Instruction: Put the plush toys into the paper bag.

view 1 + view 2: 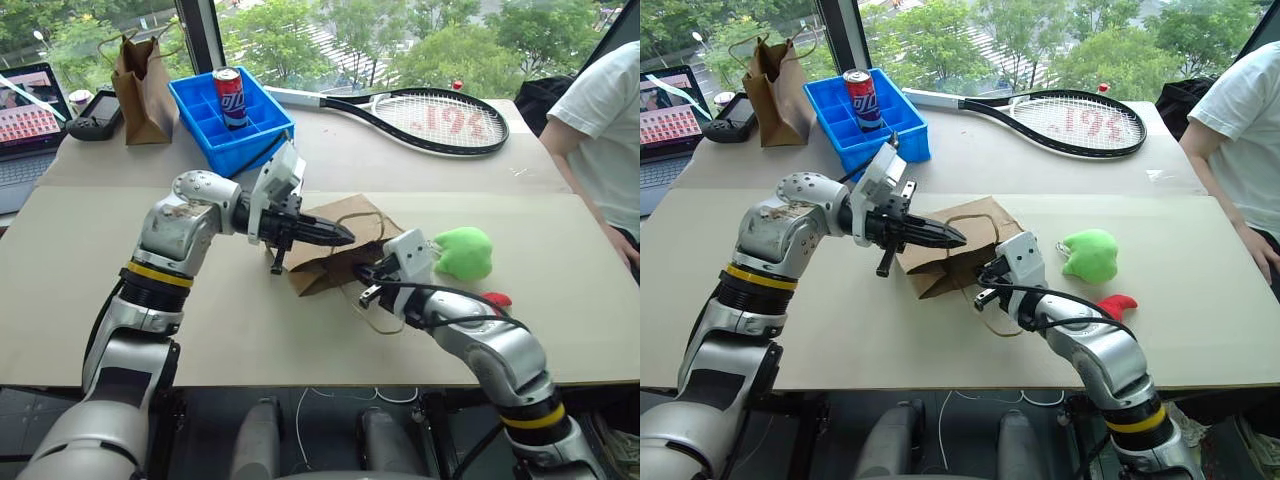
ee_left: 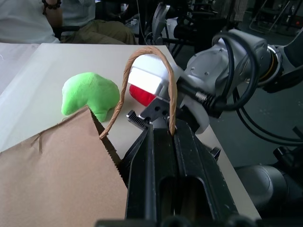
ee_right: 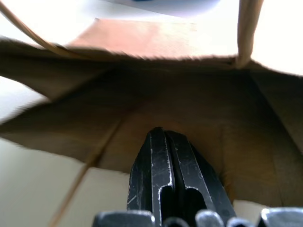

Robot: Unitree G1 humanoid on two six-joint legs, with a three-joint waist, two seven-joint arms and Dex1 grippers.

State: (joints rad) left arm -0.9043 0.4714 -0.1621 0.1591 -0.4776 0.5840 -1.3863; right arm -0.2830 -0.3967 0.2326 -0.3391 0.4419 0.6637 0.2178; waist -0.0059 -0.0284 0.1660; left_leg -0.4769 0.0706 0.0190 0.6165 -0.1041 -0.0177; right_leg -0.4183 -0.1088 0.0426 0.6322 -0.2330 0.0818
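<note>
The wide brown paper bag (image 1: 322,268) lies on its side at mid-table, its mouth facing me. My left gripper (image 1: 345,237) reaches over it from the left and is shut on one twine handle (image 2: 142,61), lifting the upper lip. My right gripper (image 1: 368,274) is shut with its tips just inside the bag's mouth (image 3: 156,90); whether paper is pinched between them I cannot tell. The green plush toy (image 1: 465,252) sits on the table to the right of the bag. The red plush toy (image 1: 497,299) peeks out behind my right forearm.
At the back stand a blue crate (image 1: 250,135) holding a soda can (image 1: 229,97), a darker narrow paper bag (image 1: 145,90), a tennis racket (image 1: 430,120), a laptop (image 1: 25,120) and a handheld device (image 1: 95,115). A person (image 1: 600,110) sits at the right edge.
</note>
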